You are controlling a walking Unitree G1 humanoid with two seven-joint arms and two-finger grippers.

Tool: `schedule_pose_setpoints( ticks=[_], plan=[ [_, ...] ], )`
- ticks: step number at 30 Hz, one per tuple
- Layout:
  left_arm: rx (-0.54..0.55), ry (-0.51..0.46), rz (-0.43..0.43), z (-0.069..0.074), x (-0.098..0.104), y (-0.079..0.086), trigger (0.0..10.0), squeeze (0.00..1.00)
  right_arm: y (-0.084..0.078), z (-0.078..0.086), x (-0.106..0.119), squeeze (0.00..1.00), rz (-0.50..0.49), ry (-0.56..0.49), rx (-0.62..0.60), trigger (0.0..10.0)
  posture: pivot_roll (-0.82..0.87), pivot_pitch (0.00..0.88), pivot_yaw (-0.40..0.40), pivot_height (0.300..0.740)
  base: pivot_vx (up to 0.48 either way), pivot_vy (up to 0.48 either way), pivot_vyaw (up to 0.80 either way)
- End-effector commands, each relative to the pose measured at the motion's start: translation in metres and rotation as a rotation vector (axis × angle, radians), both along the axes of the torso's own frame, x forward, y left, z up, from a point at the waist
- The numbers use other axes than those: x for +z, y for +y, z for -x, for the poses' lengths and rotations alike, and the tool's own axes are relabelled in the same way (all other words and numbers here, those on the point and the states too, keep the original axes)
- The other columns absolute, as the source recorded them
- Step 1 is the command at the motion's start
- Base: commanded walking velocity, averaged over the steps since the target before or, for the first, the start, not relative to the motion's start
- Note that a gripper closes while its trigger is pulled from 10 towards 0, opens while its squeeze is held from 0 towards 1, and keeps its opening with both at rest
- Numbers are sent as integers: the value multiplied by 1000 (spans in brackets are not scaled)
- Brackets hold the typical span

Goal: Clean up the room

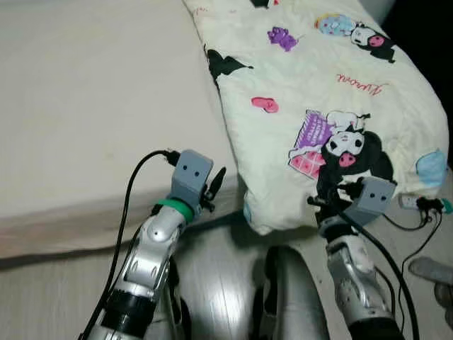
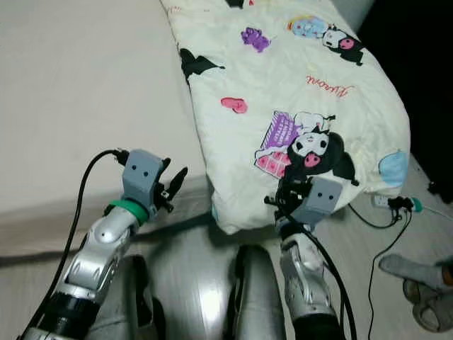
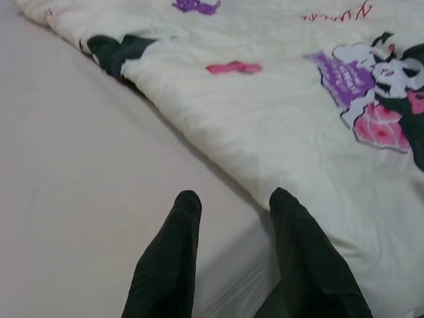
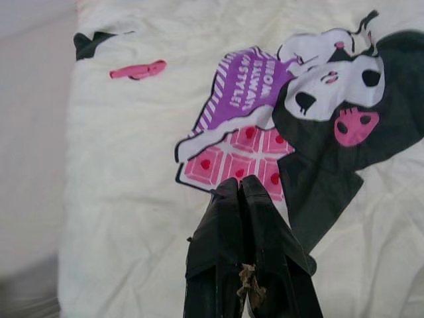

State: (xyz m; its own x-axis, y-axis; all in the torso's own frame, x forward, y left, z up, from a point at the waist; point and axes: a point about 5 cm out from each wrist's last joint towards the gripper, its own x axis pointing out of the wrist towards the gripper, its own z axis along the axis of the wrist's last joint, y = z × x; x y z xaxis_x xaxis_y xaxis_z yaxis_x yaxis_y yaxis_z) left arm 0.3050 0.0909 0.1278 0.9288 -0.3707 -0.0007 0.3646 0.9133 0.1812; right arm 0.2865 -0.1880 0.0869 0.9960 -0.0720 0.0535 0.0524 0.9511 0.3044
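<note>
A cream blanket (image 1: 318, 85) printed with cartoon figures lies folded over the right half of the bed, its lower corner hanging past the mattress edge. The bare beige sheet (image 1: 92, 106) covers the left half. My left gripper (image 3: 235, 199) is open, held just above the sheet at the bed's front edge, a little left of the blanket's fold. My right gripper (image 4: 238, 182) is shut with nothing seen between its fingers. It hovers over the blanket's pink and black print near the lower corner.
A white power strip (image 1: 417, 204) with black cables lies on the wooden floor to the right of the bed. Grey slippers (image 2: 425, 283) sit at the far right. My own legs (image 2: 248, 297) stand close to the bed's front edge.
</note>
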Motion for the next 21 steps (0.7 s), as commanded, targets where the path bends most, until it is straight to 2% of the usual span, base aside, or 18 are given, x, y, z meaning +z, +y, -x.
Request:
schedule_pose_setpoints(
  ticks=[1, 21],
  plan=[
    [-9, 5, -5, 0, -3, -2, 10000, 0, 2, 4, -9, 0, -7, 43, 13, 10000, -75, 40, 23, 626, 0, 0, 0],
    [-48, 27, -3, -1, -13, -22, 10000, 0, -3, 7, -31, 0, 14, 121, 34, 10000, -80, 9, 6, 691, 0, 0, 0]
  ],
)
